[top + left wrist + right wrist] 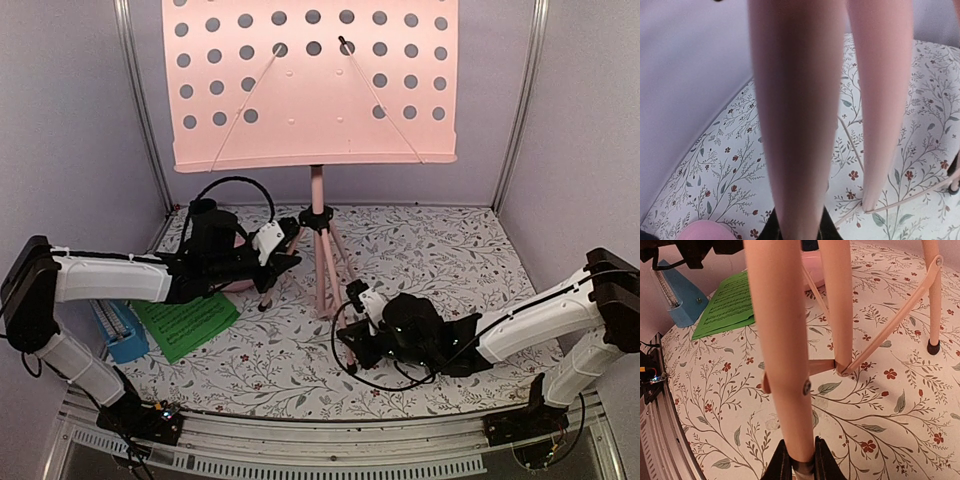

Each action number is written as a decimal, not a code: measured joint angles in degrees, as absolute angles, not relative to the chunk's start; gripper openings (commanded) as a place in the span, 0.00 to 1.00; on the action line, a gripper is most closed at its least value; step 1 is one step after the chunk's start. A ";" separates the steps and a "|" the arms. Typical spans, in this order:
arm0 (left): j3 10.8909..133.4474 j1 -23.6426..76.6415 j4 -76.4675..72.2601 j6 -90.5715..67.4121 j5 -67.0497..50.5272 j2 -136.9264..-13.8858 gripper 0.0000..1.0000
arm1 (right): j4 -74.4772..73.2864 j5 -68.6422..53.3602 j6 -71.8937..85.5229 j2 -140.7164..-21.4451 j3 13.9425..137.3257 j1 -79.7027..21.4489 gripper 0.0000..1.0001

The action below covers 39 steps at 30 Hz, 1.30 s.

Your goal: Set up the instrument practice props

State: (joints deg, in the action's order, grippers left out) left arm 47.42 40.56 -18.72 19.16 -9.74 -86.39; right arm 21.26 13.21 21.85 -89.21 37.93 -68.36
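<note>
Pink music stand (316,190) stands upright at the back-centre of the floral table cover (450,260). Its wide pink desk (310,100) is up top, punched with rows of round holes, with two thin wire page-holders slanting across it and a shallow lip along the bottom edge. A slim pink pole runs down to a dark hub (318,214), and three thin pink legs splay from there, joined low down by cross-braces. A black foot cap (933,346) shows on one leg. The left gripper (280,268) is clamped on the stand's left leg (795,125), and the wrist view shows that leg running down between the dark fingers. The right gripper (800,464) is closed around the near leg (785,340), fingers tight on both sides, low near the table. Green sheet-music pages (190,320) lie flat at the left of the table with printed staves visible, well apart from the stand's desk. One page or two can't be told from above. The blue pyramid metronome (125,332) is just beside the pages at the left edge, its clear front face showing the pendulum in the right wrist view. A pink round thing (240,285) sits under the left arm, mostly hidden.
</note>
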 measured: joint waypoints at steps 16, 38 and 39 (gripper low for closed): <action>46.87 40.45 -17.80 22.06 -8.67 -85.73 0.00 | 18.87 15.05 22.92 -92.58 41.82 -70.83 0.15; 46.94 36.73 -21.71 20.32 -8.36 -88.99 0.60 | 17.12 8.78 12.03 -79.83 37.82 -68.62 0.91; 46.09 36.47 -21.82 20.18 -8.45 -88.16 0.64 | 17.80 7.90 11.27 -78.08 36.80 -66.67 0.91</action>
